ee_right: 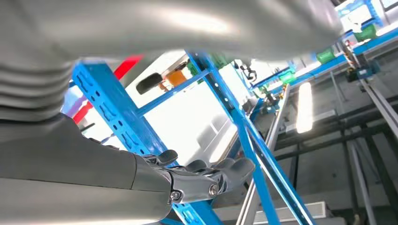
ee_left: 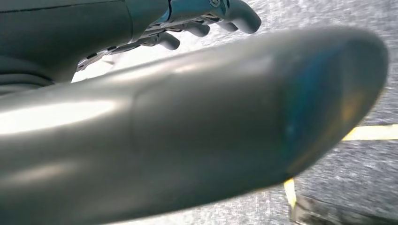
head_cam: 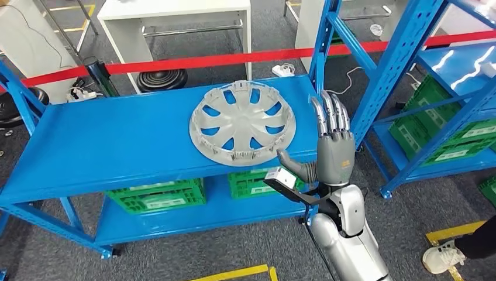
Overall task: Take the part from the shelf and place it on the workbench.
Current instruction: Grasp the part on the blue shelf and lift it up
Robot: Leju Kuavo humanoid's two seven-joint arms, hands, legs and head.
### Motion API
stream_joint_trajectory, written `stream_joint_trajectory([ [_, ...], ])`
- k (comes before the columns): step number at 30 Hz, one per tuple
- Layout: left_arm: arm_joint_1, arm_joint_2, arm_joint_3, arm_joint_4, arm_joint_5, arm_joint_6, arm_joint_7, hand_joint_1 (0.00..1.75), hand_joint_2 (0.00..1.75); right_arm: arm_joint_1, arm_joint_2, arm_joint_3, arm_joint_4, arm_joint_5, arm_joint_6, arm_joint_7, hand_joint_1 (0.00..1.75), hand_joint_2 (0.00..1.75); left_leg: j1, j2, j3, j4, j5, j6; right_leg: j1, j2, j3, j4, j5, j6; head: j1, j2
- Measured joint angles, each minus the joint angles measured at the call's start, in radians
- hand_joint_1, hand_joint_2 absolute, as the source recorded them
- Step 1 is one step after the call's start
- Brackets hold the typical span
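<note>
My right hand (head_cam: 334, 153) is up beside the shelf with its fingers (head_cam: 330, 114) straight and close together, thumb stuck out to the left, holding nothing. The fingertips hover over the right end of the blue shelf (head_cam: 105, 146), just beside the right rim of the part (head_cam: 243, 123), a grey wheel cover lying flat on the upper level, but I am not touching it. In the left wrist view my left hand (ee_left: 197, 21) hangs low over the floor, its fingers loosely bent and apart with nothing in them. My worry is the grip: the cover is broad, thin and lies flush, so I judge one hand pinching its rim could let it tip or slide out, and a push from my fingertips might skate it leftward across the smooth shelf instead of lifting it. The blue upright post (head_cam: 386, 70) stands just right of my hand, and a careless swing could knock my wrist against it. Green crates (head_cam: 155, 196) sit on the lower level, where a dropped cover might land. A person's shoe (head_cam: 443, 257) shows at the near right, close to my turning path.
</note>
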Motion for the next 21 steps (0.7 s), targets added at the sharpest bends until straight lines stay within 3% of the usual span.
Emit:
stream_joint_trajectory([
  [1,0.001,0.001,-0.002,0.0,0.002,0.0,0.006,0.0,0.0,0.005,0.0,-0.001,-0.003,-0.005,0.007,0.003,0.0,1.31,0.001,0.0,-0.055,0.078,-0.013,-0.004,0.0,-0.001,0.017,-0.002,-0.014,-0.004,-0.003,0.0],
  [2,0.003,0.002,-0.004,0.0,0.003,0.0,0.011,0.0,0.0,0.011,0.0,-0.003,-0.007,-0.009,0.014,0.006,0.0,1.75,0.001,0.001,-0.09,0.089,0.023,-0.006,-0.001,0.0,0.045,-0.004,-0.038,-0.004,-0.006,0.0],
  [4,0.008,0.005,-0.005,0.0,0.008,0.0,0.02,0.0,0.0,0.022,-0.001,-0.006,-0.014,-0.015,0.021,0.013,0.0,1.75,-0.001,0.001,-0.104,0.024,0.107,0.002,0.002,0.003,0.091,-0.004,-0.082,0.007,-0.007,0.0],
  [5,0.007,0.005,-0.005,0.0,0.008,0.0,0.02,0.0,0.0,0.023,-0.001,-0.006,-0.017,-0.015,0.022,0.014,0.0,1.75,-0.003,0.001,-0.078,-0.049,0.145,0.01,0.003,0.005,0.106,-0.007,-0.095,0.015,-0.006,0.0],
  [9,0.006,0.003,-0.005,0.001,0.002,-0.005,0.024,0.0,0.0,0.024,-0.001,-0.008,-0.022,-0.02,0.043,0.014,0.0,1.75,-0.002,-0.001,-0.049,-0.071,0.12,0.04,0.003,0.003,0.109,0.024,-0.094,0.036,0.0,0.0],
  [10,0.007,0.002,-0.007,0.001,-0.004,-0.008,0.028,0.0,0.0,0.022,-0.001,-0.009,-0.022,-0.021,0.05,0.014,0.0,1.75,0.0,-0.002,-0.039,-0.075,0.115,0.045,0.002,0.001,0.085,0.066,-0.103,0.04,0.003,0.0],
  [12,0.007,-0.001,-0.012,0.001,-0.014,-0.014,0.04,0.0,0.0,0.02,-0.002,-0.01,-0.021,-0.022,0.06,0.013,0.0,1.75,0.001,-0.002,-0.024,-0.079,0.102,0.052,0.0,-0.001,-0.003,0.193,-0.142,0.049,0.007,0.0],
  [14,0.008,-0.004,-0.018,0.001,-0.019,-0.018,0.051,0.0,0.0,0.022,-0.003,-0.01,-0.02,-0.022,0.066,0.012,0.0,0.87,0.0,-0.003,-0.007,-0.079,0.086,0.052,-0.001,-0.001,-0.086,0.281,-0.175,0.053,0.009,0.0],
  [15,0.01,-0.006,-0.02,0.001,-0.02,-0.019,0.054,0.0,0.0,0.022,-0.003,-0.01,-0.02,-0.022,0.067,0.011,0.0,0.44,0.0,-0.004,0.005,-0.079,0.077,0.051,0.0,-0.001,-0.106,0.279,-0.165,0.052,0.01,0.0],
  [16,0.011,-0.007,-0.021,0.001,-0.021,-0.02,0.055,0.0,0.0,0.022,-0.004,-0.01,-0.019,-0.027,0.072,0.008,0.0,0.0,0.0,-0.004,0.019,-0.079,0.068,0.05,0.0,-0.001,-0.109,0.243,-0.133,0.05,0.01,0.0],
  [18,0.011,-0.01,-0.022,0.002,-0.025,-0.027,0.057,0.0,0.0,0.016,-0.007,-0.011,-0.014,-0.057,0.093,-0.012,0.0,0.0,0.0,-0.004,0.047,-0.079,0.049,0.046,0.004,-0.001,-0.086,0.116,-0.027,0.038,0.01,0.0],
  [19,0.01,-0.012,-0.024,0.002,-0.027,-0.032,0.055,0.0,0.0,0.009,-0.009,-0.011,-0.008,-0.083,0.108,-0.03,0.0,0.0,-0.001,-0.005,0.054,-0.079,0.041,0.041,0.008,-0.001,-0.076,0.063,0.009,0.032,0.01,0.0],
  [20,0.008,-0.013,-0.025,0.003,-0.03,-0.035,0.052,0.0,0.0,0.001,-0.01,-0.011,0.002,-0.115,0.123,-0.05,0.0,0.0,-0.001,-0.006,0.056,-0.08,0.034,0.036,0.012,-0.001,-0.07,0.031,0.033,0.026,0.009,0.0],
  [21,0.007,-0.015,-0.027,0.003,-0.031,-0.036,0.048,0.0,0.0,-0.009,-0.012,-0.012,0.014,-0.145,0.134,-0.071,0.0,0.0,-0.002,-0.006,0.06,-0.079,0.032,0.029,0.015,0.0,-0.068,0.02,0.038,0.021,0.008,0.0],
])
